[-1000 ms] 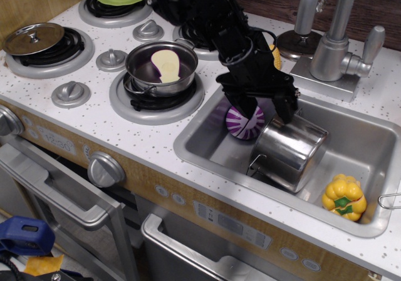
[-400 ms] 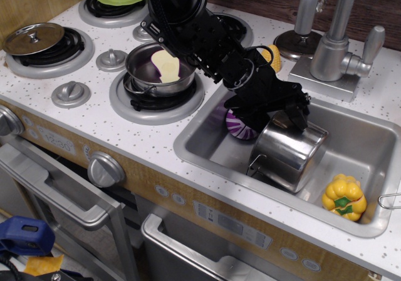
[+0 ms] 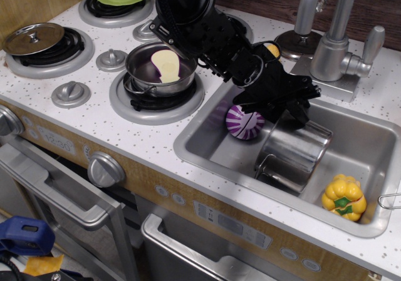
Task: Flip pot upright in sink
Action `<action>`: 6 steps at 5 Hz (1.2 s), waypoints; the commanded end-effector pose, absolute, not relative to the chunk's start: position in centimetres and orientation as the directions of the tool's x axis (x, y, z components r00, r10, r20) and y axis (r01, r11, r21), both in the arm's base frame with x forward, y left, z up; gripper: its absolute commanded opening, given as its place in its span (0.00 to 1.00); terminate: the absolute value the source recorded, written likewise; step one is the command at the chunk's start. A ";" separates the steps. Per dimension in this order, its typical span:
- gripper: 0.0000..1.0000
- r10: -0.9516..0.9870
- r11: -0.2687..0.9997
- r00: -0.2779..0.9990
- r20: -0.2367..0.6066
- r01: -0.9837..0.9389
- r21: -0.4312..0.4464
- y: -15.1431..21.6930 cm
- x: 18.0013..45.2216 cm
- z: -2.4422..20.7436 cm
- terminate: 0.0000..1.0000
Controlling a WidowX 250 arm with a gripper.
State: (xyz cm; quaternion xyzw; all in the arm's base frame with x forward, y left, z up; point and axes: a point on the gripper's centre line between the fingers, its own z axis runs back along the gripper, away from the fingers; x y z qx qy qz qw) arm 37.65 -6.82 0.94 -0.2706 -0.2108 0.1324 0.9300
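I see a speckled white counter point(image 3: 135, 137); sink point(image 3: 369, 144) holds tilted pot point(image 3: 294, 156), purple ball point(image 3: 244, 122), yellow pepper point(image 3: 344, 197). Gripper point(image 3: 289, 111) at pot rim, jaws' grip unclear.

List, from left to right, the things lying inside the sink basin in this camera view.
Purple ball → pot → yellow pepper, all within the sink.

sink point(image 3: 207, 144) | purple ball point(image 3: 244, 122) crowds pot point(image 3: 293, 154) left | yellow pepper point(image 3: 343, 197) right | faucet point(image 3: 332, 37) behind
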 end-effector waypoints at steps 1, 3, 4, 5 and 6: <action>0.00 0.339 0.827 0.873 0.350 -0.099 -0.553 -6.8 37.5 1.7 0.00; 0.00 0.207 0.938 0.911 0.357 -0.081 -0.337 -6.5 37.8 3.3 0.00; 0.00 0.169 0.962 0.907 0.385 -0.068 -0.263 -6.3 37.7 3.0 0.00; 0.00 0.079 0.992 0.913 0.400 -0.032 -0.122 -5.3 38.0 3.4 0.00; 0.00 0.081 0.990 0.907 0.412 -0.027 -0.135 -4.7 38.2 3.4 0.00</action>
